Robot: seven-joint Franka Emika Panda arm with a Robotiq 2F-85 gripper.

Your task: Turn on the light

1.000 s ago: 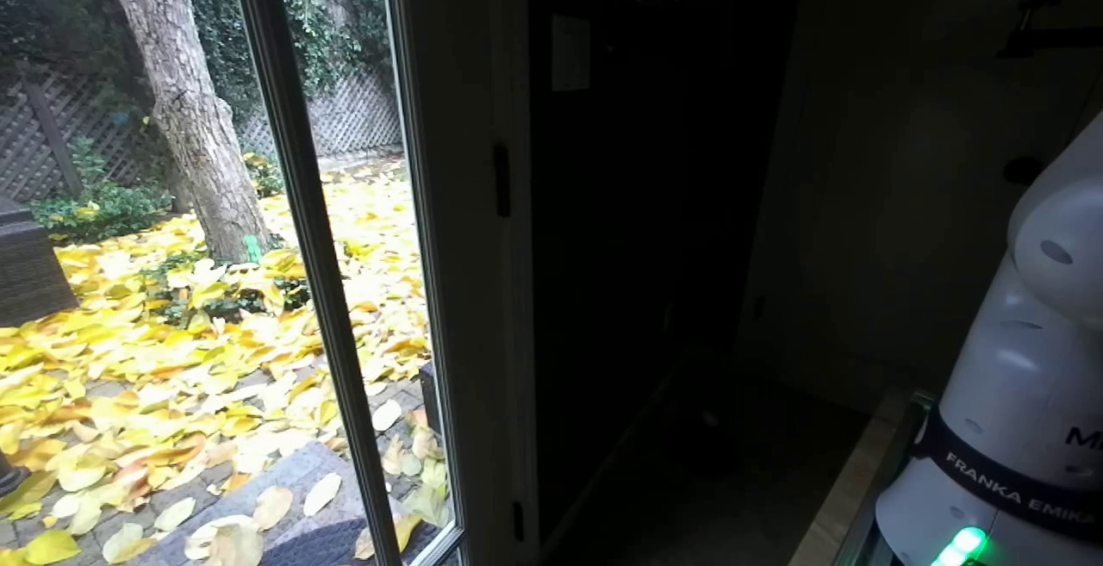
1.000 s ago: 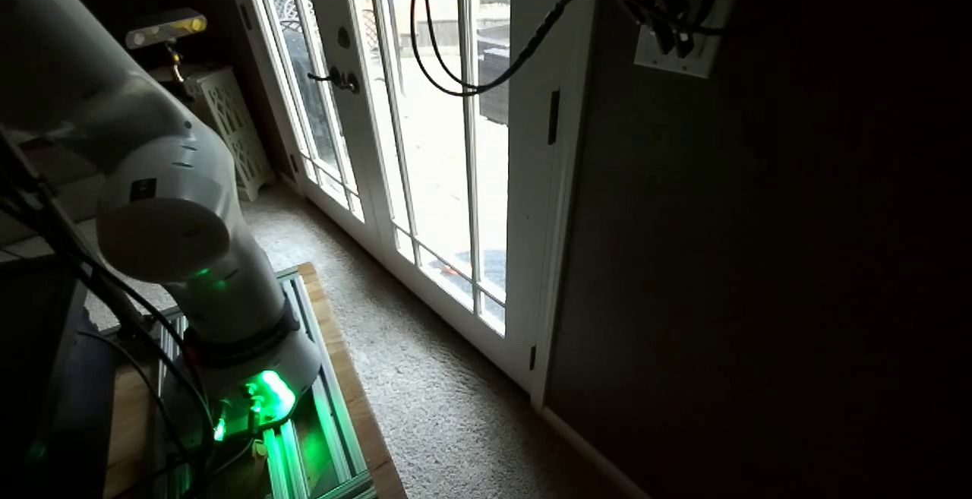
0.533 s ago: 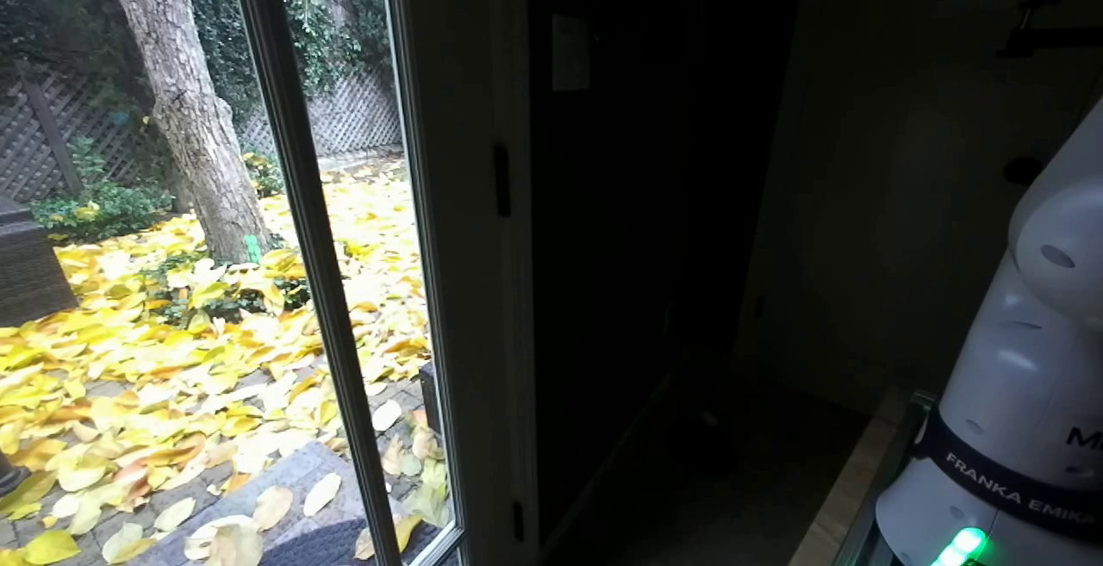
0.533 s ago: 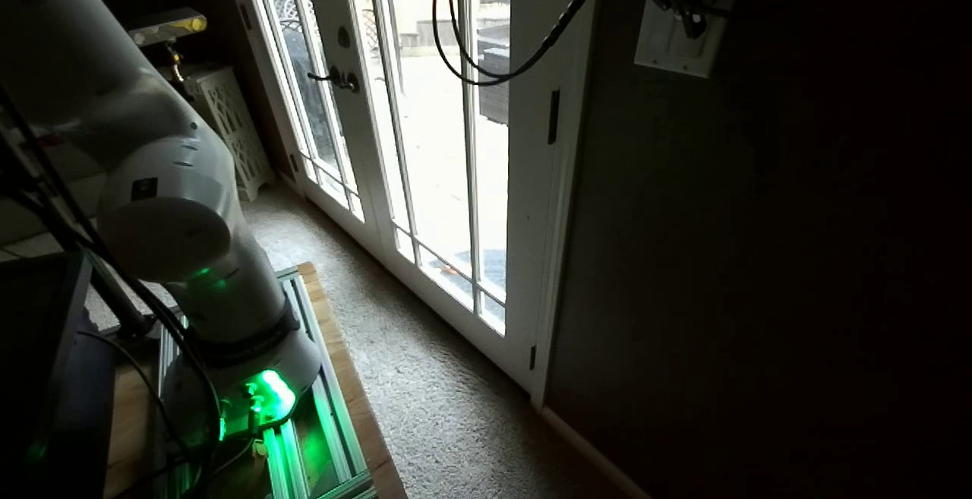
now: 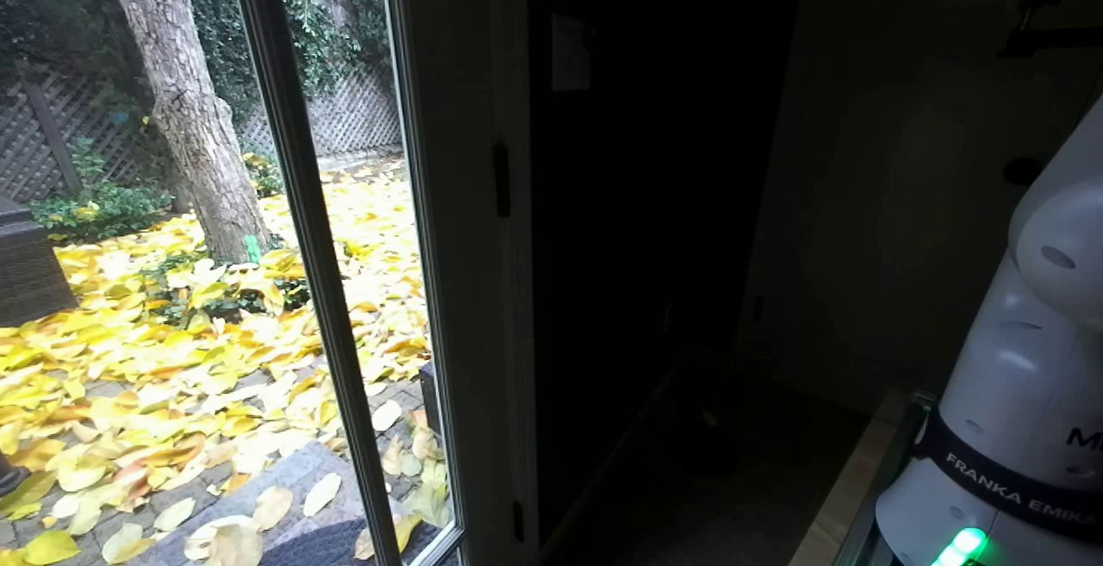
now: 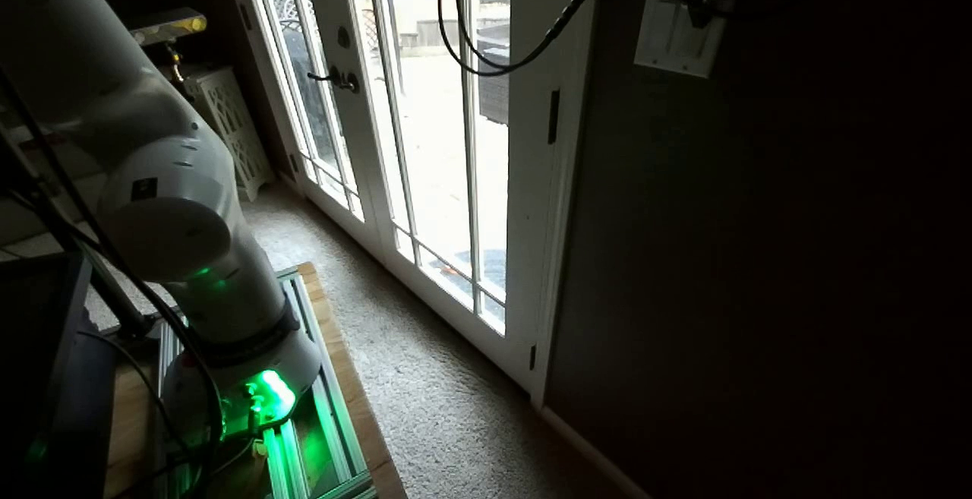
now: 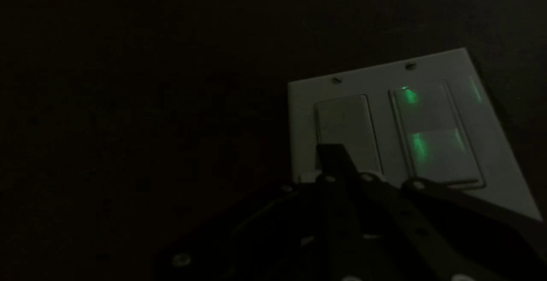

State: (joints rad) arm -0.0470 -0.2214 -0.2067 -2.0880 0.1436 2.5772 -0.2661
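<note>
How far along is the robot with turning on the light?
Done so far, by the look of it: the pincer is shut and at the switch plate. In hand: in the wrist view its tip overlaps the rocker on the picture's left; whether it touches, I can't tell. Remaining: pressing a rocker, probably that one, until the light comes on; the wall is dark in an exterior view.
</note>
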